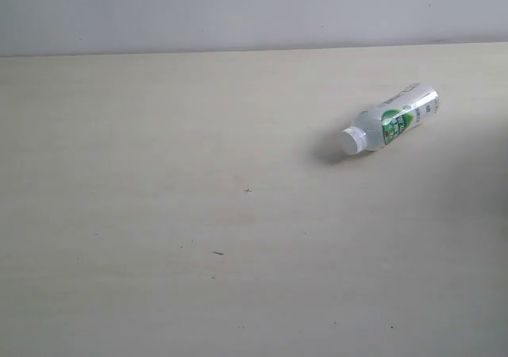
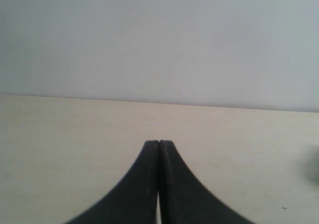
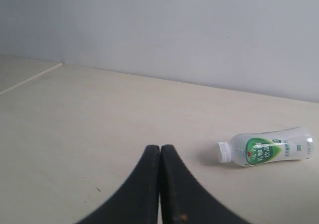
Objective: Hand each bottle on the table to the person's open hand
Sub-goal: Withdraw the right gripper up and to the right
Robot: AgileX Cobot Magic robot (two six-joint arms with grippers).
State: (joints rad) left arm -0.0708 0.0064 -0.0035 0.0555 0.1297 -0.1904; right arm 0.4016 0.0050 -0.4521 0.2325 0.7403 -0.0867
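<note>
One clear bottle (image 1: 390,119) with a white cap and a green-white label lies on its side on the pale beige table (image 1: 198,214), at the right rear, cap toward the front left. The right wrist view also shows this bottle (image 3: 266,148), lying well apart from my right gripper (image 3: 160,147), which is shut with nothing in it. My left gripper (image 2: 159,143) is shut and empty above bare tabletop. Neither gripper appears in the exterior view. The other bottles and the person's hand are out of view.
A plain pale wall (image 1: 254,12) runs behind the table's far edge. A few tiny dark specks (image 1: 217,253) mark the tabletop. In the right wrist view the table edge (image 3: 35,76) meets the wall at a corner.
</note>
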